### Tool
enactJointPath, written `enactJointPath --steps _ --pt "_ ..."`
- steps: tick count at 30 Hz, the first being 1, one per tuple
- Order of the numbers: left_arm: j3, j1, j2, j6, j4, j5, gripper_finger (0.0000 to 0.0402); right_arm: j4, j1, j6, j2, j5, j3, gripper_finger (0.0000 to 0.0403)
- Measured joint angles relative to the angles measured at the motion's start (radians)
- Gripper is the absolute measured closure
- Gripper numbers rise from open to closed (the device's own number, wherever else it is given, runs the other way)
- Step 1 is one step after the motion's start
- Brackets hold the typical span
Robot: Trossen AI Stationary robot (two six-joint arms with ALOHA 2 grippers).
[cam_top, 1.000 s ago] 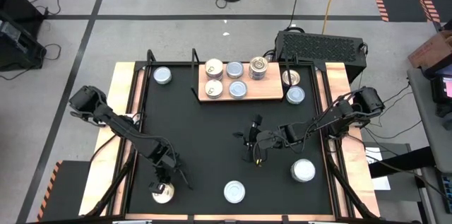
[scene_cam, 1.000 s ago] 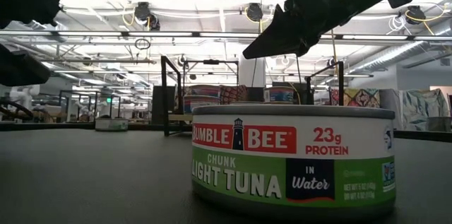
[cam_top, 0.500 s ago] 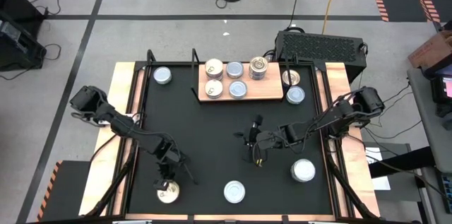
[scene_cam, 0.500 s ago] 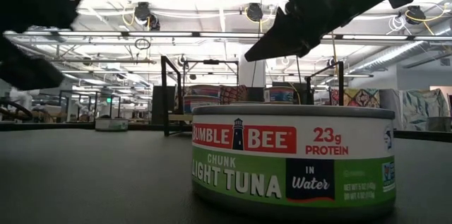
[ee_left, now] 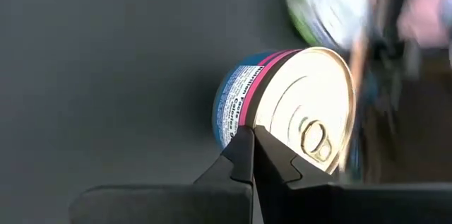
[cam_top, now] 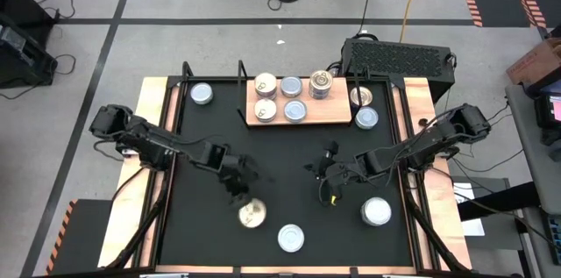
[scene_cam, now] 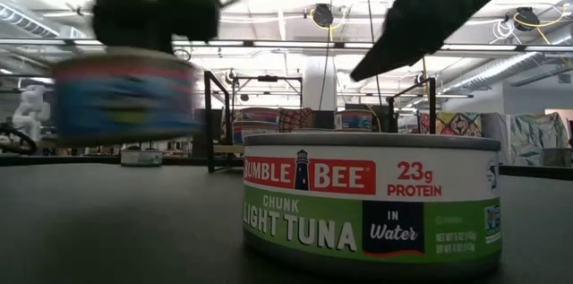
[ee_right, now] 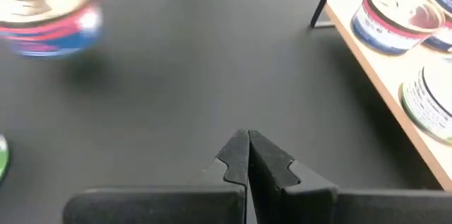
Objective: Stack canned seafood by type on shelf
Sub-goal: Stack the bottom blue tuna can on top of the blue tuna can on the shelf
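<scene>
In the high view my left gripper (cam_top: 243, 199) is shut on a tin with a goldish top (cam_top: 252, 215) and a blue and pink label (ee_left: 236, 100), held near the table's middle. The low view shows this tin (scene_cam: 125, 96) blurred and off the table. My right gripper (cam_top: 330, 192) is shut on nothing and hangs over bare table right of the middle; its fingers (ee_right: 236, 150) show in the right wrist view. The shelf (cam_top: 337, 118) lies at the far middle and carries several tins. A green tuna tin (cam_top: 291, 238) stands by the near edge. My left gripper pinches the tin's top rim (ee_left: 263, 119) between its two shut fingers, where the goldish lid meets the label. The fingers slant down from the table's left. The tin hangs below them, clear of the table.
Loose tins stand at the far left (cam_top: 202, 94), right of the shelf (cam_top: 366, 117) and near right (cam_top: 377, 212). A black ribbed box (cam_top: 399, 54) sits behind the far right corner. Open black tabletop (cam_top: 263, 155) lies between the shelf and my grippers.
My left gripper has lifted the goldish-topped tin off the near left of the table. It has carried the tin toward the table's right, to near the middle. My right gripper has shifted a little toward the right edge.
</scene>
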Motion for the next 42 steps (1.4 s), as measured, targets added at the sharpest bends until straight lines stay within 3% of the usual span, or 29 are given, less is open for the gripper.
enactJointPath --steps 4,7,17,28,36,42 --pt "0.0 0.071 0.0 -0.25 -0.003 -0.175 0.0401 -0.058 0.016 0.02 -0.025 0.0 0.0 0.0403" --pt "0.0 0.122 0.0 -0.351 0.027 -0.262 0.0401 -0.062 0.026 0.021 -0.037 0.005 0.0 0.0403" --pt "0.001 0.246 0.006 -0.454 0.107 -0.301 0.0402 -0.076 0.047 0.017 -0.04 0.008 0.0 0.0403" --pt "-0.026 0.286 0.049 -0.56 0.103 -0.345 0.0401 -0.084 0.047 0.013 -0.04 0.008 0.0 0.0403" --pt "-0.026 0.291 0.077 -0.518 0.121 -0.326 0.0348 -0.091 0.047 0.015 -0.04 0.009 0.0 0.0403" --pt "-0.006 0.35 0.039 -0.201 0.116 -0.047 0.0313 -0.098 0.047 0.016 -0.04 0.009 0.0 0.0403"
